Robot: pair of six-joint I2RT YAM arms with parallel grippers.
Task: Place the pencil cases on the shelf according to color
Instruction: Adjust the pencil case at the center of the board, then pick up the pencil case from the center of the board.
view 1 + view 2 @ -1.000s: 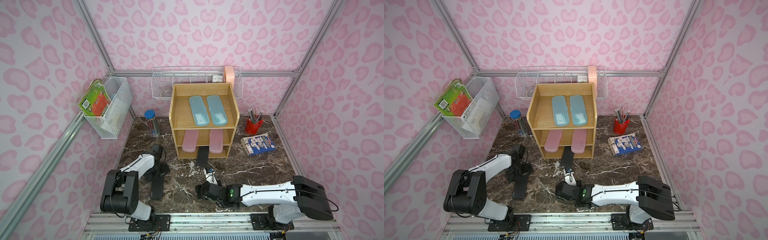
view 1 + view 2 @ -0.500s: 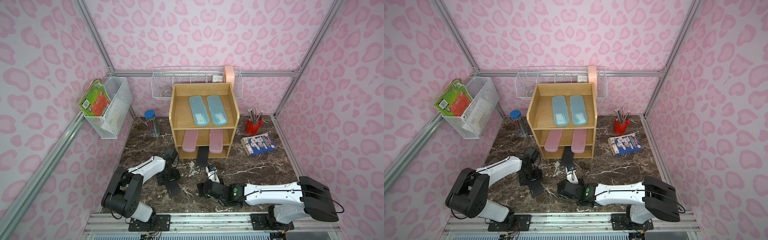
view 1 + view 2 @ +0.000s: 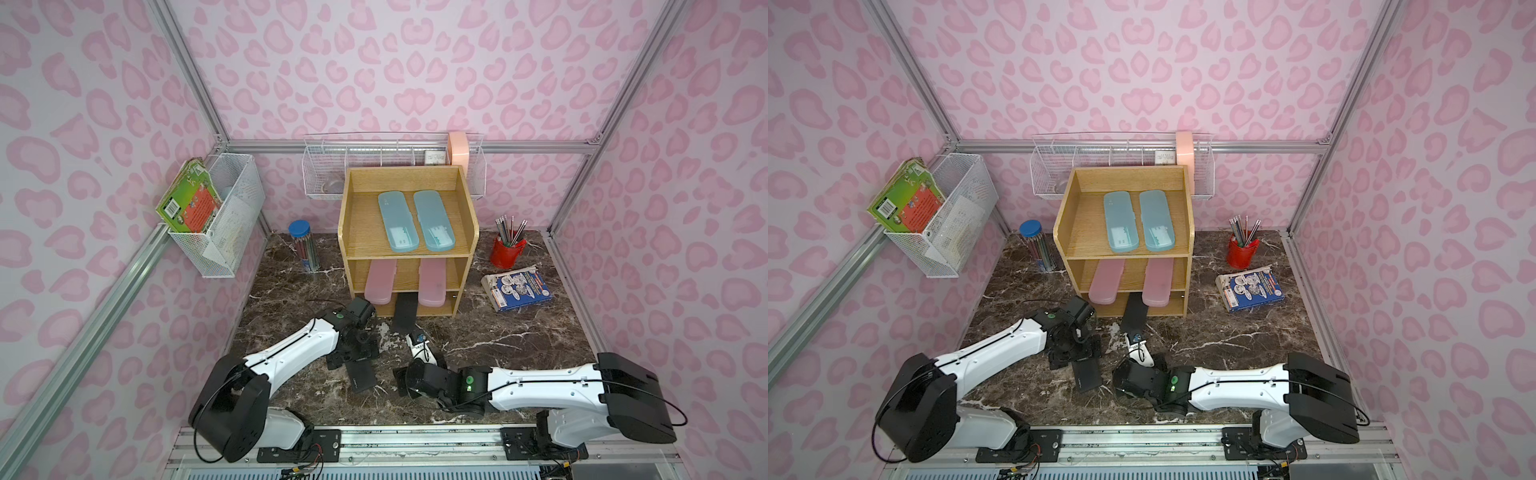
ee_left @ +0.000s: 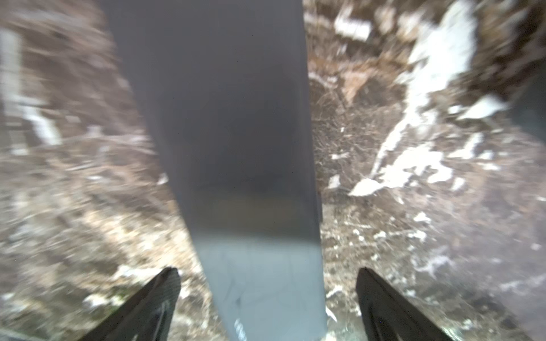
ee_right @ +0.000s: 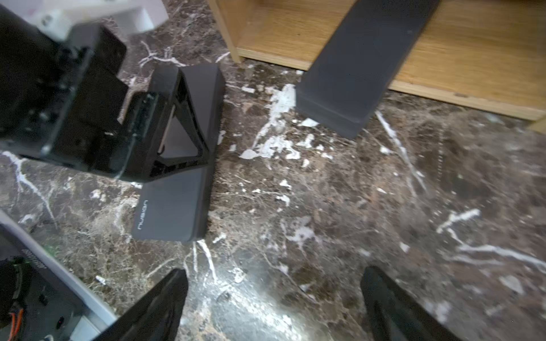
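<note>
At the foot of the shelf point(image 3: 344, 216), in both top views: my left pincer point(image 3: 353, 356) had swung in from the left side of the marble table point(image 3: 519, 345) within the last second. The second black case point(image 3: 362, 376) had come with it, turned from lengthwise to a slant, and sat near the shelf front. Judged from this, only the last placement remained — the two light blue cases point(image 3: 397, 222) lay on the top tier, the two pink cases point(image 3: 380, 282) on the middle tier, overhanging its front edge, and the first black case point(image 3: 405, 313) stuck halfway out of the bottom tier. A pencil tube point(image 3: 305, 247), a red cup point(image 3: 507, 253) and a book point(image 3: 517, 289) stood well clear of the route.

Left wrist view, blurred: my fingers point(image 4: 153, 304) stood either side of the second black case with marble showing in both gaps; whether they clamped it I could not tell.

Right wrist view: my right pincer point(image 5: 273, 270) hung wide and empty above bare marble, near the first black case. That case took the middle of the bottom opening — the room left beside it looked narrow, and the pink overhang and my right pincer crowded the approach, I judged.
</note>
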